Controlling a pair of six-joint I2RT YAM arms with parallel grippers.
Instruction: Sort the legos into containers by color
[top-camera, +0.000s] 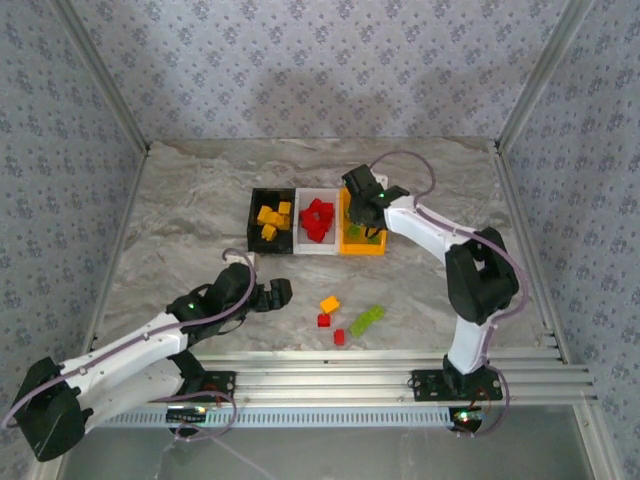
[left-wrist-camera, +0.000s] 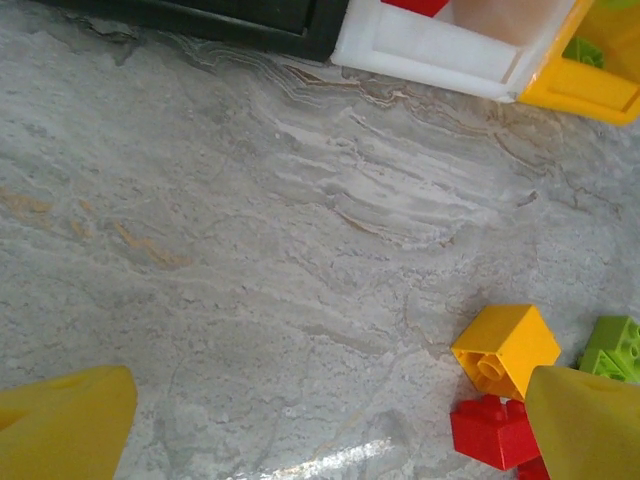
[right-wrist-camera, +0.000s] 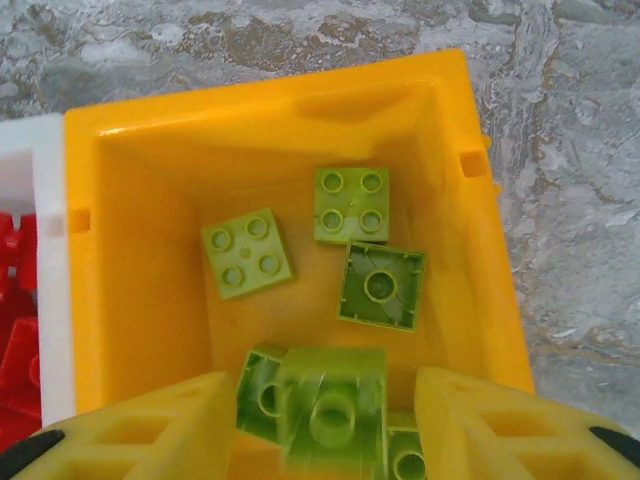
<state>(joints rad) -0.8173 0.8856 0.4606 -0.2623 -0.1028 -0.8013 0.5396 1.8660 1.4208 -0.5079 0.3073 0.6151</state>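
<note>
Orange bin (right-wrist-camera: 100, 280) first: our right gripper (top-camera: 365, 208) hangs right over it with the jaws spread. A lime green brick (right-wrist-camera: 335, 410) sits between the fingers (right-wrist-camera: 130, 430) with a gap on each side, so we'd call it let go, nothing pinched. That brick looks a bit blurry. More green bricks (right-wrist-camera: 246, 252) lie on the bin floor below, some studs up, others upside down.

Next door to the left, the white bin (top-camera: 318, 251) has a heap of red bricks (top-camera: 318, 220). The black bin (top-camera: 254, 215) at the left end of the row holds the yellow ones (top-camera: 272, 220).

On the marble-look counter (left-wrist-camera: 250, 250) in front of the bins we see loose pieces close together: a yellow-orange brick (left-wrist-camera: 505, 348), a red one (left-wrist-camera: 492, 430) right up against it, another red (top-camera: 339, 337) a little nearer the arms, and a green piece (left-wrist-camera: 615, 345) to their right. Our left gripper (left-wrist-camera: 320, 400) sits low just left of that bunch, jaws wide apart, holding nothing.
</note>
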